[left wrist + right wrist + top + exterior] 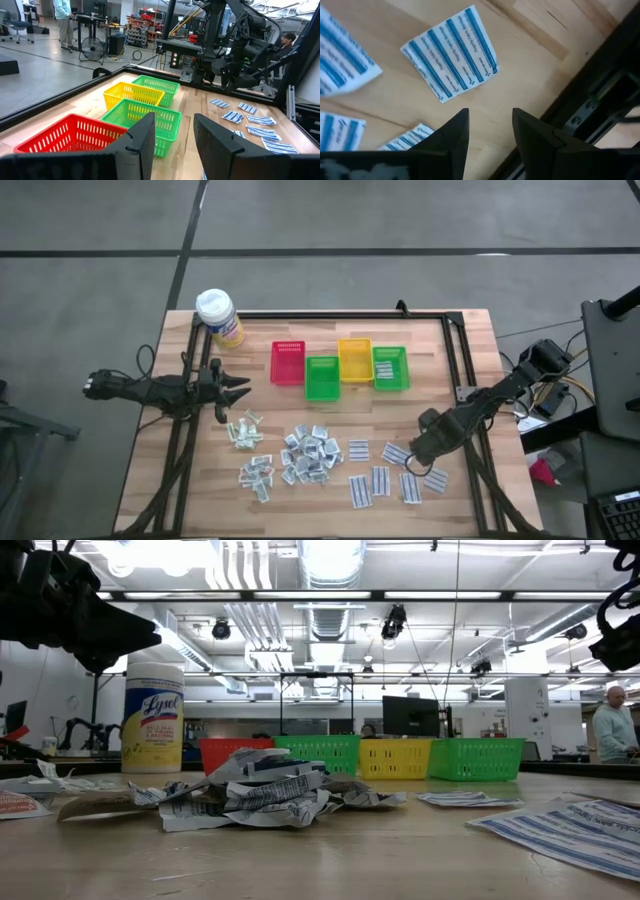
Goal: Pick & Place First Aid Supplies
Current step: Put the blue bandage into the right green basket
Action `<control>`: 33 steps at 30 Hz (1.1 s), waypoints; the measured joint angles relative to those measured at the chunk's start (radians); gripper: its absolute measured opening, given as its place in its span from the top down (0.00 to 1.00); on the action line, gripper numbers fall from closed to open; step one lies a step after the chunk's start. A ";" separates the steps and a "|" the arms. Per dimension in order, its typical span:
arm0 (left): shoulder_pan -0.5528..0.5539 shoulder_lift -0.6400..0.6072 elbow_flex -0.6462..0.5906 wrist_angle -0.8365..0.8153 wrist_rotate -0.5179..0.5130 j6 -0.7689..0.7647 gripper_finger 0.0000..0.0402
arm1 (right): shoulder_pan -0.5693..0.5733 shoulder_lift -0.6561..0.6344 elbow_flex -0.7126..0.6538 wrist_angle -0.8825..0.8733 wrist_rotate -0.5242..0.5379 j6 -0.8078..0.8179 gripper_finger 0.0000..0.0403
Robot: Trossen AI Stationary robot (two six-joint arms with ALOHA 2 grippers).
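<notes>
The first aid supplies lie loose on the wooden table (330, 510): pale greenish sachets (243, 430), a heap of silvery crinkly wrappers (310, 455), and white blue-striped strips (385, 477) at the near right. One more strip (385, 368) lies in the right green bin. My right gripper (422, 448) points down, open, just above the strips. In its wrist view its fingers (490, 135) stand over bare wood beside one striped strip (450, 52). My left gripper (243, 388) waits open and level at the table's left, aimed at the bins (172, 145).
A red bin (288, 362), a green bin (322, 378), a yellow bin (355, 360) and a second green bin (390, 368) stand in a row at mid-table. A yellow bottle with a white cap (218, 317) stands at the far left corner. A dark frame rail (600, 100) runs along the right edge.
</notes>
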 joint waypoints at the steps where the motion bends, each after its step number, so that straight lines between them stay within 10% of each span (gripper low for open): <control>1: 0.000 0.000 0.000 0.000 0.000 0.000 0.67 | 0.000 0.000 0.000 0.001 0.000 0.026 0.64; 33: 0.000 0.000 0.000 0.004 0.000 0.001 0.67 | -0.088 -0.003 -0.191 0.256 0.012 0.186 0.63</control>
